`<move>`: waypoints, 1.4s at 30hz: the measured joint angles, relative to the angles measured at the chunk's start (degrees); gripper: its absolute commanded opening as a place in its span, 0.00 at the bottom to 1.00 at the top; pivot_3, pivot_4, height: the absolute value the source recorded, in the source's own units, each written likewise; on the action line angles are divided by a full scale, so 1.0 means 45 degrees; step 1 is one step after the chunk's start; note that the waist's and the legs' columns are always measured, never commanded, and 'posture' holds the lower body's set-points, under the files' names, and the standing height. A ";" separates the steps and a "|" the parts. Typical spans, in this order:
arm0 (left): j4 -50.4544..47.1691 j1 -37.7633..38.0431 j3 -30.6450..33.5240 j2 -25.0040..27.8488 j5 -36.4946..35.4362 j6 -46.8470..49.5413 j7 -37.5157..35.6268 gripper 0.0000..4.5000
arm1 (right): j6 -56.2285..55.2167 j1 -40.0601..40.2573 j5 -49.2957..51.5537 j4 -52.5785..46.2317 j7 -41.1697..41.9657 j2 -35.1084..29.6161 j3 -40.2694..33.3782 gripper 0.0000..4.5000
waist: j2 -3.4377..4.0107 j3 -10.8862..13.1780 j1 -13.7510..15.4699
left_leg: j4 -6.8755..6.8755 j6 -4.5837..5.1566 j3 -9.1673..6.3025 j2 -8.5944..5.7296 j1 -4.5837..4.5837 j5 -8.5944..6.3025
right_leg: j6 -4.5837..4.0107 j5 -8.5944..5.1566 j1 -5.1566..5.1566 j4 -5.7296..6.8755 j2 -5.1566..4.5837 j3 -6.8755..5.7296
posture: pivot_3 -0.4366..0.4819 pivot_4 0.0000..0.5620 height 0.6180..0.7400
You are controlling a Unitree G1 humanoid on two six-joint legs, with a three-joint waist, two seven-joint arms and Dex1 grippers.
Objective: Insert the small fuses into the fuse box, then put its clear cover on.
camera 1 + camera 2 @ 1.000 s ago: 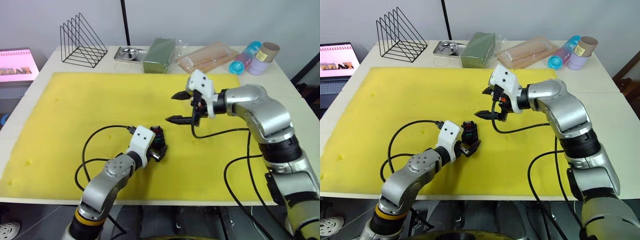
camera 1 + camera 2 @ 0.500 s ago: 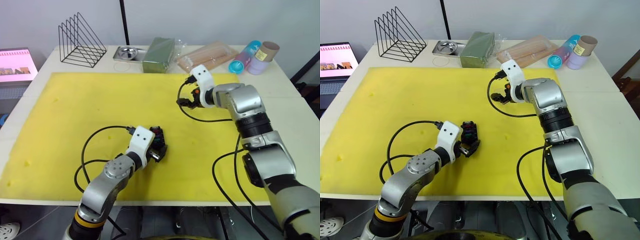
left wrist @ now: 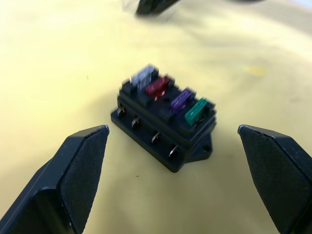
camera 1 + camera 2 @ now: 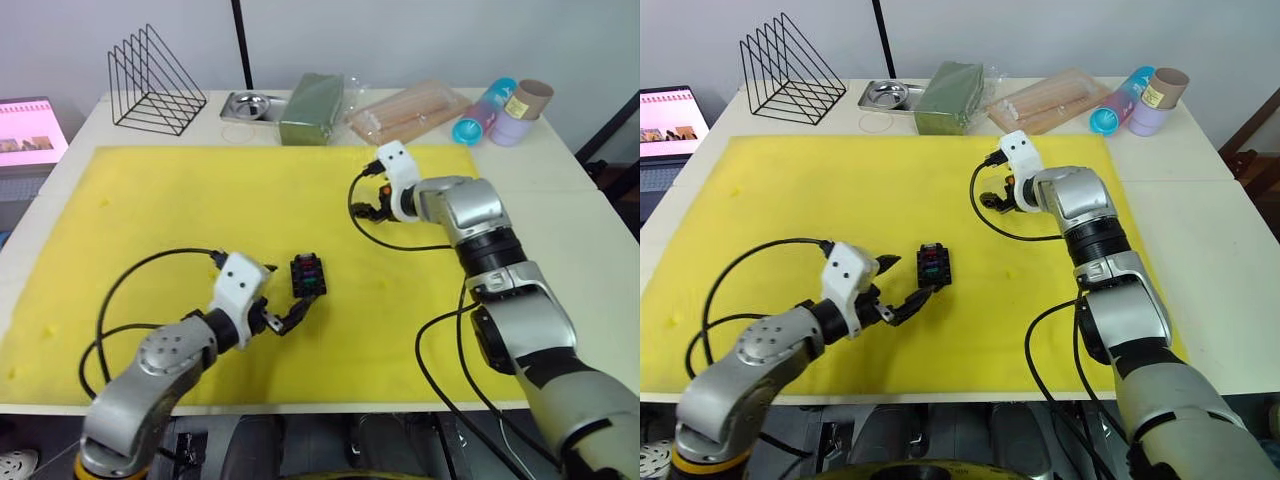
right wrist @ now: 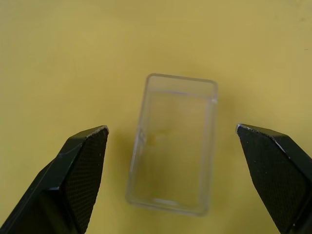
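Fuse box (image 3: pixel 165 129) now stands free, all four fuses seated.
Left gripper (image 4: pixel 898 285) has let go, fingers wide; right gripper (image 5: pixel 170 165) hovers wide-open over the clear cover (image 5: pixel 174 143).

Yellow foam mat (image 4: pixel 180 210) spread over a pale desk (image 4: pixel 590 215). Along the far edge: black wire rack (image 4: pixel 148 82), small metal tray (image 4: pixel 250 105), green packet (image 4: pixel 312 95), clear bag of sticks (image 4: pixel 408 108), blue and lilac cups (image 4: pixel 500 105). Laptop screen (image 4: pixel 30 132) off the desk's left side.
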 measured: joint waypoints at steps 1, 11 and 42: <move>-0.0002 -0.0131 0.0286 0.0306 -0.0276 0.0024 -0.0266 1.00 | -0.0041 -0.0022 -0.0003 0.0096 -0.0004 0.0046 -0.0001 0.99 | 0.0000 0.0000 0.0008 | -0.0001 0.0000 -0.0001 0.0000 0.0000 0.0000 | 0.0000 0.0000 -0.0001 0.0000 0.0001 -0.0001 | 0.48 0.27 1.00; 0.1677 -0.2248 0.1422 0.2412 -0.2133 -0.0016 -0.2396 1.00 | -0.0581 -0.0538 -0.0255 0.1143 -0.0231 0.0307 -0.0086 0.99 | 0.0001 0.0004 -0.0050 | -0.0006 0.0000 -0.0001 -0.0002 -0.0001 0.0000 | 0.0000 0.0000 -0.0003 -0.0003 0.0007 -0.0001 | 0.48 0.27 1.00; 0.4403 -0.4070 0.0261 0.2696 -0.0946 -0.1557 -0.2808 1.00 | -0.0290 -0.0953 -0.0747 0.1646 0.0139 0.0810 -0.0204 0.40 | 0.0000 0.0004 -0.0287 | -0.0025 0.0000 -0.0001 0.0005 -0.0006 0.0000 | 0.0003 0.0001 -0.0014 -0.0002 0.0007 0.0003 | 0.48 0.27 1.00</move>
